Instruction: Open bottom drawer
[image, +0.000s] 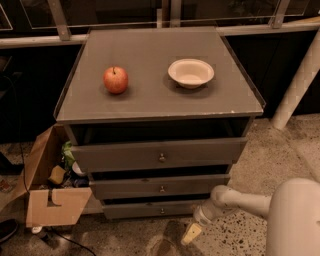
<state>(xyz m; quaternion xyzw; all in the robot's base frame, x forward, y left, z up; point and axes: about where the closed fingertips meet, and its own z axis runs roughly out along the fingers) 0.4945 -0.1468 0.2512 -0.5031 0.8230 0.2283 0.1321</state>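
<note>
Cream plastic gripper (191, 233) low over speckled floor (260, 160), just right of bottom drawer (135, 210); spread or pressed together, cannot tell. Touches nothing. White rounded arm (235, 200) behind it. Bottom drawer lowest in chest: narrow flat dark grey wood front, small brass knob (161, 210) at centre, looks pushed in. Judgement: pull not begun; reach to knob, grasp, draw-out all left. Matte grey top (150, 100) bears red apple (116, 80), pale round bowl (191, 73).
</note>
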